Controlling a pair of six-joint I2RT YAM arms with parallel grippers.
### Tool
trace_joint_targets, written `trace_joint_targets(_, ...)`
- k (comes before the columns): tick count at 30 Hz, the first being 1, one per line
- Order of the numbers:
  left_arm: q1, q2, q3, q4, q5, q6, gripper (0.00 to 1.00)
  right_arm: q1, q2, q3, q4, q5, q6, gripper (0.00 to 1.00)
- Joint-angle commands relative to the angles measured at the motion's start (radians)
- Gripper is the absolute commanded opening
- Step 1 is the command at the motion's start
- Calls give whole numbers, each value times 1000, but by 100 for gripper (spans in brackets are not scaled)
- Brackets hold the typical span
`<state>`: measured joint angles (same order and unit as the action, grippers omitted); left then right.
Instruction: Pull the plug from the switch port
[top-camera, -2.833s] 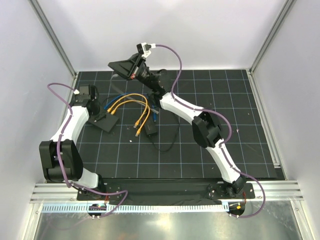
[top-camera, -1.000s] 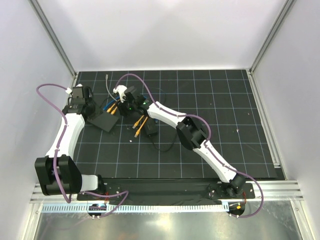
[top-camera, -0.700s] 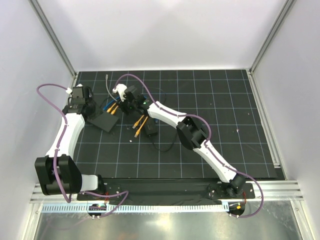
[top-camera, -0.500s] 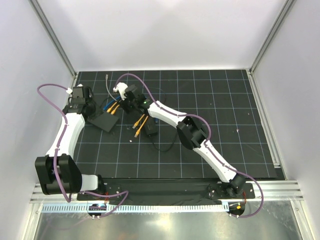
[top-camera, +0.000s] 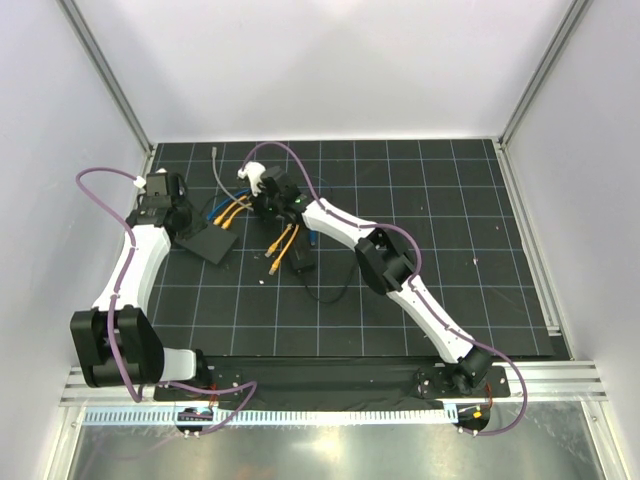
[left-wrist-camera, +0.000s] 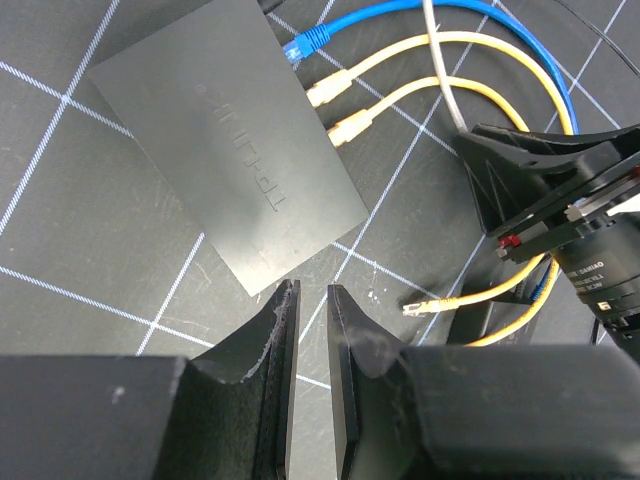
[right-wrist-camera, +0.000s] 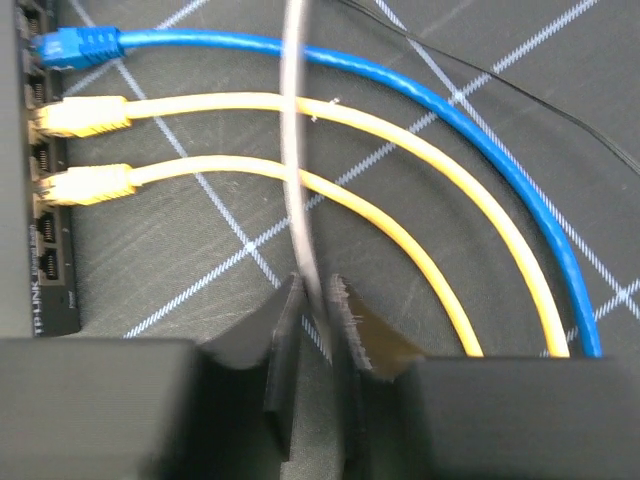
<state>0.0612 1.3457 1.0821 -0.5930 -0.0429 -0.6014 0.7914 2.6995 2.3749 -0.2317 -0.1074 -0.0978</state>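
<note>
The switch lies flat on the worktop, at its left rear. One blue plug and two yellow plugs are seated in its port row. The right claw is clamped on a grey cable near those ports. The left claw stands narrow and empty, just beside one corner of the switch.

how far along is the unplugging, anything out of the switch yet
Looks done: the grey cable has its end loose on the mat, in no port. In hand: the right gripper is clamped on that cable. Remaining: the blue plug and two yellow plugs sit in the switch; the left gripper sits empty by its corner.
</note>
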Motion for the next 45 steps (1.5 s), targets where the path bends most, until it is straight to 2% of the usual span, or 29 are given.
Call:
trace_joint_targets(1,5,3,1,33,11,8,22,5,-12,23,81,-55,41,16)
trace_joint_targets(4,5,4,1,33,9,8,22,5,-46,-20,127,-78,59,6)
trace_joint_targets(6,5,3,2,33,8,8,21,5,-94,-51,173,-116,81,3)
trace_joint_targets(12,6,6,1,29,-3,9,22,-9,-234,-181,322,-193,185,1)
trace_joint_targets(15,6,7,2,28,-3,11,22,-38,-290,-248,428,-257,292,1)
trace_joint_targets(18,6,7,2,28,-3,11,22,-72,-328,-318,598,-322,458,1)
trace_joint_targets(19,6,7,2,28,-3,11,22,-96,-336,-333,641,-363,562,1)
trace_joint_targets(22,8,12,2,27,-3,11,22,-148,-356,-413,880,-422,734,1)
trace_joint_targets(23,6,10,2,27,-3,11,22,-164,-354,-434,1039,-432,867,1)
trace_joint_targets(25,8,9,2,27,-3,11,22,-191,-337,-465,1184,-437,990,1)
trace_joint_targets(26,8,10,2,27,-3,11,22,-220,-327,-467,1304,-430,1114,1)
trace_joint_targets(30,8,10,2,27,-3,11,22,-276,-261,-450,1518,-405,1338,1)
trace_joint_targets(33,8,12,2,27,-3,11,22,-307,-239,-419,1569,-425,1405,1)
trace_joint_targets(34,6,10,4,27,-3,11,22,-310,-248,-421,1537,-439,1388,1)
trace_joint_targets(40,8,10,6,25,-2,11,22,-317,-384,-592,1389,-430,1168,1)
trace_joint_targets(43,6,9,4,27,0,11,22,-320,-548,-722,1222,-369,1017,1)
trace_joint_targets(45,9,9,6,27,8,9,22,-320,-686,-797,1030,-316,855,1)
